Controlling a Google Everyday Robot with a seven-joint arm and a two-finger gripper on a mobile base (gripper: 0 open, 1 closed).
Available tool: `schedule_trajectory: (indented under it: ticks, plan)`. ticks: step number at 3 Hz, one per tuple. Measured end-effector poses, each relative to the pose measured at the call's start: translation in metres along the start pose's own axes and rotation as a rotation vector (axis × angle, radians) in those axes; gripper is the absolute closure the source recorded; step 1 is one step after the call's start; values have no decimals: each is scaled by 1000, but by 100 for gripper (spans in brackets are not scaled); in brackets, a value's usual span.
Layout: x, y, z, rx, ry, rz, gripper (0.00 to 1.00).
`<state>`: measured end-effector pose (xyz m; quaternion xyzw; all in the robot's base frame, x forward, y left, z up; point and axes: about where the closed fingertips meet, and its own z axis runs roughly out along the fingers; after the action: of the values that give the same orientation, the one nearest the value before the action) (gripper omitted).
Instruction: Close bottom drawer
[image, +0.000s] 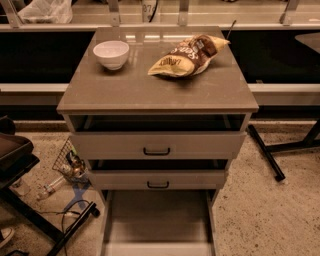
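The bottom drawer (159, 220) is pulled far out of the grey-beige cabinet (155, 92). It is a long plain tray reaching the lower edge of the view, and its front and handle are cut off there. Above it, the middle drawer (158, 179) and the top drawer (157, 145) each stand slightly open, each with a small black handle. The gripper is not in view.
A white bowl (111, 53) and a chip bag (186, 56) lie on the cabinet top. A wire basket (67, 160), a bottle and cables lie on the floor at left beside a dark chair (15, 155). Black table legs (267, 152) stand at right.
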<state>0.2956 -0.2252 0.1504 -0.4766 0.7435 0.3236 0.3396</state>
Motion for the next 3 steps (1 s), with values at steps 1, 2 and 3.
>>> schedule_trajectory:
  ticks: [1, 2, 3]
  plan:
    - [-13, -19, 23, -16, -32, -36, 100]
    - [-13, -19, 23, -16, -32, -36, 100]
    - [-19, -27, 35, -40, -38, -46, 100]
